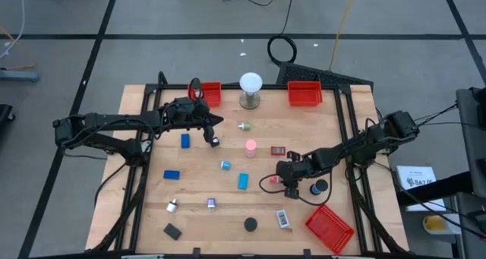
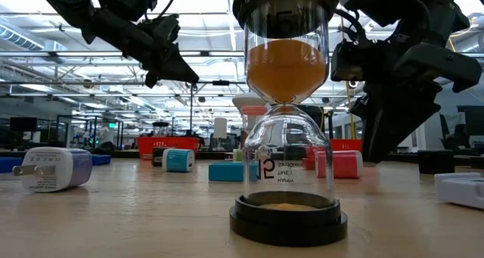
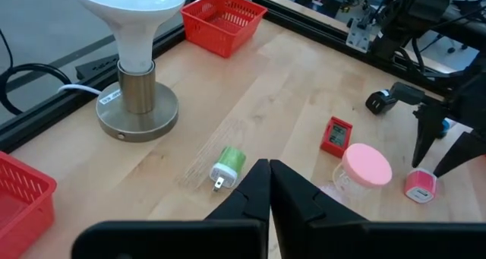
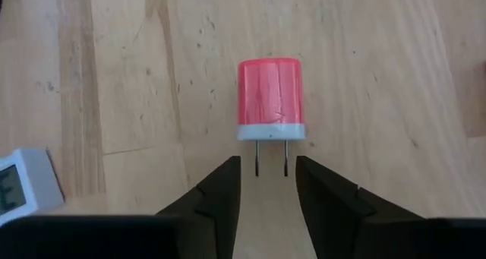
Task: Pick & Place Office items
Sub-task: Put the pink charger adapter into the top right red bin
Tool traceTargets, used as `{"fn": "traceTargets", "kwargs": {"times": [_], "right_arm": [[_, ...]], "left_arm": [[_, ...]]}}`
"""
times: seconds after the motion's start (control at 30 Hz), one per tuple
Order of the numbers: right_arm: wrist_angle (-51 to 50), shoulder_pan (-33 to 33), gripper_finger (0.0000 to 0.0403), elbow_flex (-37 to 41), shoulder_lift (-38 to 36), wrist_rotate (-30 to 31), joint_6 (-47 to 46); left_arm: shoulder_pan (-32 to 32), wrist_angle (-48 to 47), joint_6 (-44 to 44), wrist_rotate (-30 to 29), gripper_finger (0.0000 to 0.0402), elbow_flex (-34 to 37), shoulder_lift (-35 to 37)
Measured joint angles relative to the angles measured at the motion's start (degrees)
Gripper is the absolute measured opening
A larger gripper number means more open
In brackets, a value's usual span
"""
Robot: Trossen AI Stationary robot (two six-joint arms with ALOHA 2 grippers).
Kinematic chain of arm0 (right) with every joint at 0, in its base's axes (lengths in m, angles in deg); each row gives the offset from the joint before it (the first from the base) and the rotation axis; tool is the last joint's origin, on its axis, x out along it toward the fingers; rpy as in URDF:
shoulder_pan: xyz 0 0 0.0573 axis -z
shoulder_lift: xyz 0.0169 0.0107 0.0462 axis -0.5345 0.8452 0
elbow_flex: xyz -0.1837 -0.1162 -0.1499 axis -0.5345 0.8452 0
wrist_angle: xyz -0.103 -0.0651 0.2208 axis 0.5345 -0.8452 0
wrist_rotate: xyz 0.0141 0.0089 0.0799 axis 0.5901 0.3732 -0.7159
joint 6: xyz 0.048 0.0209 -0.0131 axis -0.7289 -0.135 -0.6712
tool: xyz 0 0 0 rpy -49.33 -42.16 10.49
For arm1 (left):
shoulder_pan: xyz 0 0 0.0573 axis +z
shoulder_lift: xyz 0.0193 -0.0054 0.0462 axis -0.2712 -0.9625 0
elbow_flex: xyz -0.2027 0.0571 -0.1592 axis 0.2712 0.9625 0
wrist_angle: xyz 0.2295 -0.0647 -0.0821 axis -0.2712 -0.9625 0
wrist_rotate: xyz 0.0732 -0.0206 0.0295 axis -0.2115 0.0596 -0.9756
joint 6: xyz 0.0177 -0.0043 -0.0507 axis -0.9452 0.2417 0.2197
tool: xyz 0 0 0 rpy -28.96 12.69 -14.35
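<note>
From overhead, your right hand [image 1: 291, 184] only partly covers the pink plug adapter [image 4: 271, 99] beneath it. At that hand's side, the white timer [image 4: 21, 183] is cut off by the wrist picture's edge, its display unreadable.

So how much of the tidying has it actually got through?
Hardly any, it seems. The red trays show nothing inside, and items such as the blue block and black disc lie scattered on the table. In hand: the right end effector is lined up on a pink plug, not yet gripping. The left end effector hangs shut and empty. Nearly everything is left.
</note>
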Motion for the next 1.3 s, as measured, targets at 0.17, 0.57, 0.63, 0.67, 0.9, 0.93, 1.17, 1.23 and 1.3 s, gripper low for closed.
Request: {"fn": "traceTargets", "kwargs": {"times": [0.17, 0.57, 0.63, 0.67, 0.9, 0.93, 1.17, 1.23, 1.3], "right_arm": [[0.0, 0.0, 0.0099, 0.0, 0.0, 1.2, 1.7], [0.3, 0.0, 0.0135, 0.0, 0.6, 1.4, 2.9], [1.3, 0.0, 0.0143, 0.0, 2.1, 1.3, 2.9], [1.5, 0.0, 0.0144, 0.1, 2.5, 1.2, 2.9], [3.9, -0.1, 0.0108, 0.1, 3.8, 1.3, 1.0], [4.3, -0.1, 0.0097, 0.1, 3.8, 1.3, 0.9], [4.8, -0.1, 0.0045, 0.1, 3.0, 1.2, 0.4], [4.3, -0.1, 0.0045, 0.1, 2.3, 1.2, 0.0], [4.9, -0.1, 0.0049, 0.1, 2.1, 1.1, -0.4]], "left_arm": [[0.0, 0.0, 0.0, 0.0, 0.0022, 0.0, 0.0], [0.0, 0.0, -0.2, 0.0, 0.0016, 0.0, 0.0], [0.0, 0.0, -0.3, 0.0, 0.0021, 0.0, 0.0], [0.0, 0.0, -0.3, 0.0, 0.0022, 0.0, 0.0], [0.0, 0.0, -0.3, 0.0, 0.0005, 0.0, 0.0], [0.0, 0.1, -0.4, 0.0, 0.0003, 0.0, 0.0], [0.0, 0.1, -0.4, 0.0, 0.0021, 0.0, 0.0], [0.0, 0.2, -0.4, 0.0, 0.0023, 0.0, 0.0], [0.0, 0.1, -0.4, 0.0, 0.0022, 0.0, 0.0]]}}
